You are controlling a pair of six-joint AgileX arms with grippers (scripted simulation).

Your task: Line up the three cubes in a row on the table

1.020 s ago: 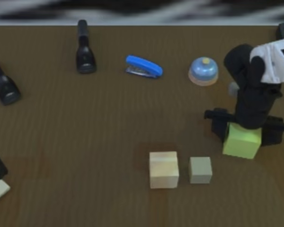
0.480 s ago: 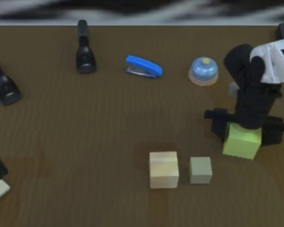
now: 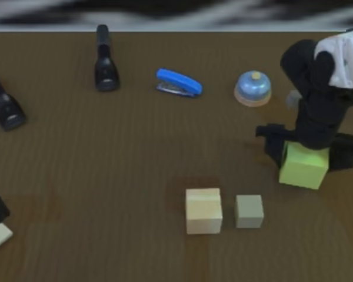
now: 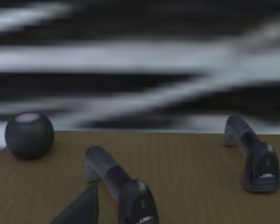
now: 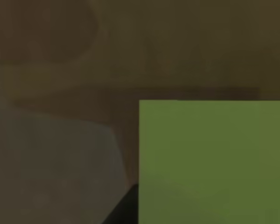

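My right gripper (image 3: 306,154) sits at the right of the top view, its jaws clamped on the lime-green cube (image 3: 305,167), one black finger on each side of it; I hold it by opposite faces so it stays square while I carry it. My right wrist view is filled by that cube's green face (image 5: 214,161) with the dark table (image 5: 130,46) beyond it. The cream cube (image 3: 203,210) and the small grey-olive cube (image 3: 249,211) stand just beside each other, apart, in the lower middle of the top view, already forming the start of a row, so I judge the green one belongs to the right of the grey-olive one, level with both. Compared with a second ago, the green cube and my gripper have shifted slightly up and to the right in the frame, and I read that as a lift off the table (image 3: 135,153); the other two cubes have not moved. My left arm is parked at the lower left edge. The two barcode scanners, stapler (image 3: 179,82) and call bell (image 3: 252,88) along the upper part stay clear of my path.
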